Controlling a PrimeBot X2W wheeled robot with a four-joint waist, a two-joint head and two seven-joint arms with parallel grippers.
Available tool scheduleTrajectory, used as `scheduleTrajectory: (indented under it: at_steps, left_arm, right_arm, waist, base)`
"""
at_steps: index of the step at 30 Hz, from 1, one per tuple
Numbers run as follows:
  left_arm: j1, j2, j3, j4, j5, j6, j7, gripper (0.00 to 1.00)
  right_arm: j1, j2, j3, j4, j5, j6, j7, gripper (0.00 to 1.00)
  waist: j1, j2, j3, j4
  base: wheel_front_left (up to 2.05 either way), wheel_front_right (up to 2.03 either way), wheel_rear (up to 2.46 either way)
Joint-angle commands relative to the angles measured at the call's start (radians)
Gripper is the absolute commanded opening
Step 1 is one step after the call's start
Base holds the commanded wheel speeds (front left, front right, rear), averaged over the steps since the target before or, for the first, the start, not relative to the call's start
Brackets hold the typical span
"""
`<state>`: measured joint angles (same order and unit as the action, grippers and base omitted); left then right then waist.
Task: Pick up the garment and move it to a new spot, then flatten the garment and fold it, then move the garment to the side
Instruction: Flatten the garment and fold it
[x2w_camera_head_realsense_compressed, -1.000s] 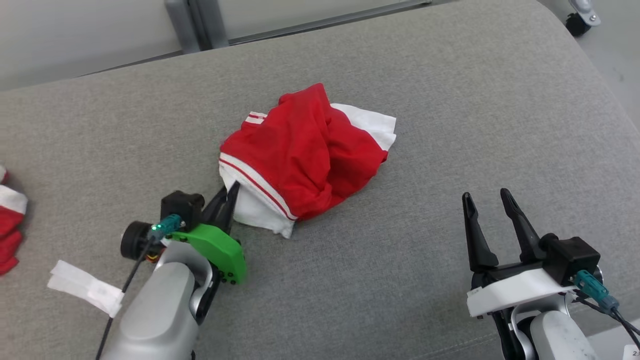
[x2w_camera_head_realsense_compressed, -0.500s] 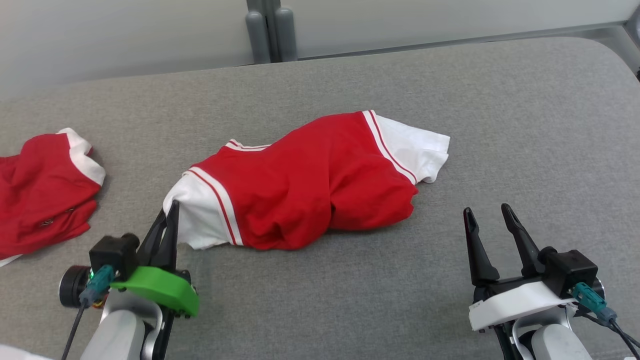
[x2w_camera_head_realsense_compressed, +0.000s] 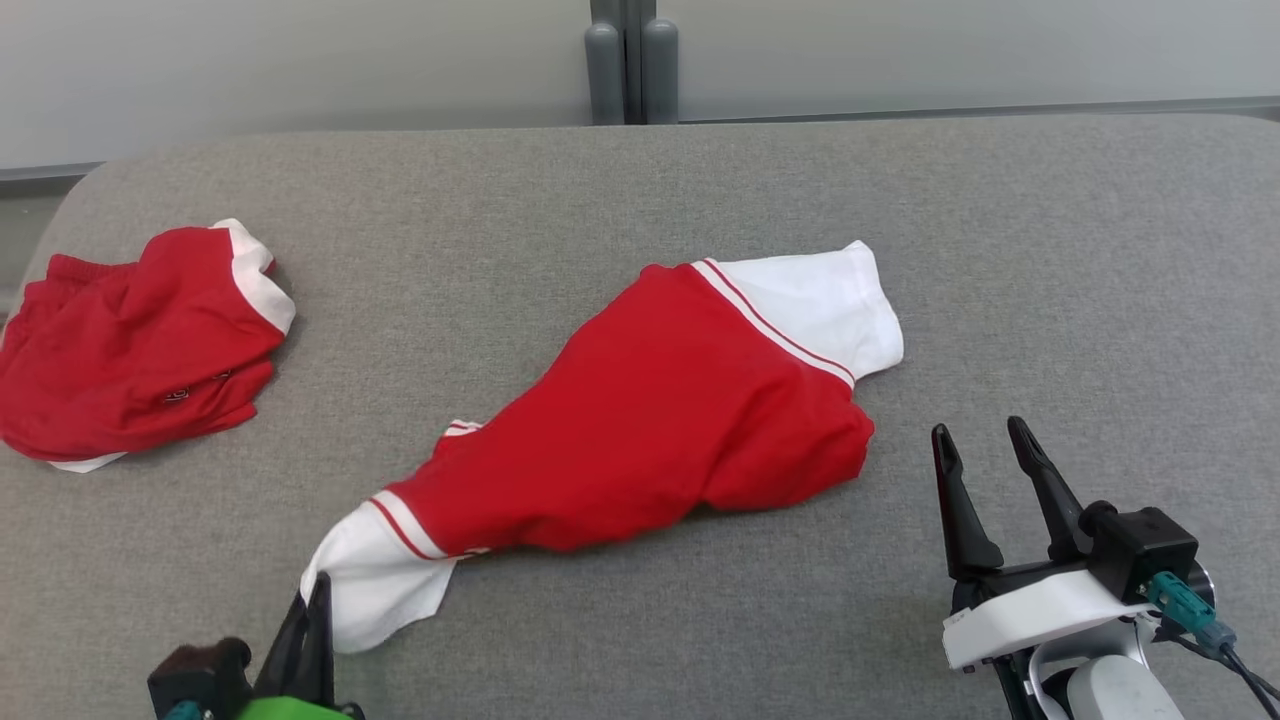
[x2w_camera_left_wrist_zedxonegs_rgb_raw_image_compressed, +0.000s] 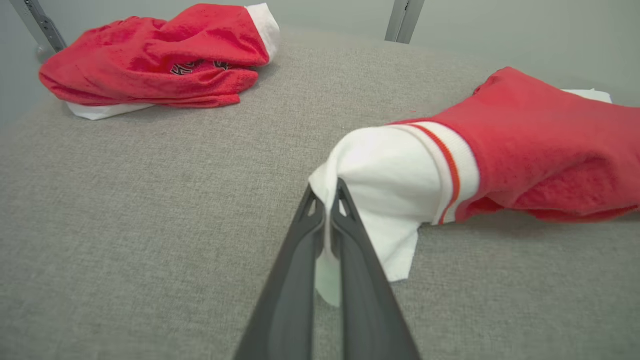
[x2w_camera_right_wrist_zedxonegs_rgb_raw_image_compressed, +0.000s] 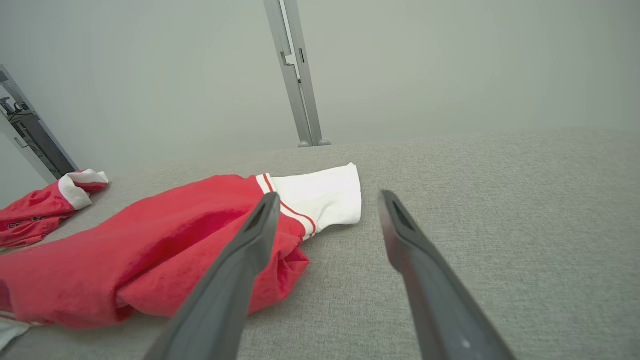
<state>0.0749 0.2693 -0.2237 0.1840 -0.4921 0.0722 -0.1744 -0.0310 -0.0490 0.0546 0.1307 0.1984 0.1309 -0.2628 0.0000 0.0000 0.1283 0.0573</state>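
Observation:
The garment (x2w_camera_head_realsense_compressed: 660, 420) is a red shirt with white sleeves, stretched diagonally across the grey cushioned surface (x2w_camera_head_realsense_compressed: 1050, 250). My left gripper (x2w_camera_head_realsense_compressed: 312, 592) at the lower left is shut on the near white sleeve's edge; in the left wrist view the fingers (x2w_camera_left_wrist_zedxonegs_rgb_raw_image_compressed: 326, 200) pinch that white cloth (x2w_camera_left_wrist_zedxonegs_rgb_raw_image_compressed: 385, 180). My right gripper (x2w_camera_head_realsense_compressed: 985, 445) stands open at the lower right, apart from the garment, nothing between its fingers. In the right wrist view the garment (x2w_camera_right_wrist_zedxonegs_rgb_raw_image_compressed: 165, 240) lies to the left of the open gripper (x2w_camera_right_wrist_zedxonegs_rgb_raw_image_compressed: 325, 200).
A second red and white garment (x2w_camera_head_realsense_compressed: 140, 345) lies bunched at the far left of the surface, also in the left wrist view (x2w_camera_left_wrist_zedxonegs_rgb_raw_image_compressed: 155, 55). Grey metal posts (x2w_camera_head_realsense_compressed: 630, 60) stand behind the back edge. Bare grey cushion extends to the right.
The left gripper has pulled the white sleeve toward the near left, drawing the bunched garment out into a long diagonal shape. The head camera has also shifted. The right gripper stays open in place.

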Motion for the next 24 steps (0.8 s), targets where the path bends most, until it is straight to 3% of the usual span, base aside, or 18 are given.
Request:
scheduleTrajectory:
  at_steps: [1, 7, 8, 9, 10, 24]
  left_arm:
    - [0.023, -0.001, 0.004, -0.005, -0.012, 0.010, 0.004, 0.00]
    - [0.059, -0.010, -0.004, 0.016, -0.035, 0.016, 0.033, 0.00]
    - [0.054, -0.009, -0.006, 0.010, -0.025, 0.018, 0.023, 0.30]
    - [0.045, -0.009, -0.004, 0.003, -0.018, 0.022, 0.014, 0.53]
    - [0.035, -0.008, -0.004, -0.003, -0.014, 0.025, 0.005, 1.00]
    - [-0.124, 0.005, -0.023, -0.020, 0.044, -0.013, -0.063, 1.00]
  right_arm:
    - [-0.006, -0.003, 0.000, 0.004, -0.006, 0.000, -0.003, 1.00]
    - [-0.001, -0.003, -0.004, 0.007, -0.008, 0.000, -0.003, 1.00]
    - [0.000, -0.003, -0.004, 0.007, -0.009, 0.000, -0.003, 1.00]
    - [0.000, -0.003, -0.004, 0.008, -0.009, 0.000, -0.003, 1.00]
    - [-0.001, -0.002, -0.004, 0.009, -0.010, 0.000, -0.003, 1.00]
    - [-0.010, -0.002, 0.003, 0.014, -0.009, 0.000, -0.003, 1.00]
  waist:
    - [0.0000, 0.0000, -0.001, 0.006]
    - [0.0000, 0.0000, -0.009, 0.012]
    - [0.0000, 0.0000, -0.009, 0.013]
    - [0.0000, 0.0000, -0.011, 0.013]
    - [0.0000, 0.0000, -0.012, 0.013]
    - [0.0000, 0.0000, -0.018, -0.036]
  base:
    - [0.00, 0.00, 0.00]
    - [0.00, 0.00, 0.00]
    - [0.00, 0.00, 0.00]
    - [0.00, 0.00, 0.00]
    - [0.00, 0.00, 0.00]
    - [0.00, 0.00, 0.00]
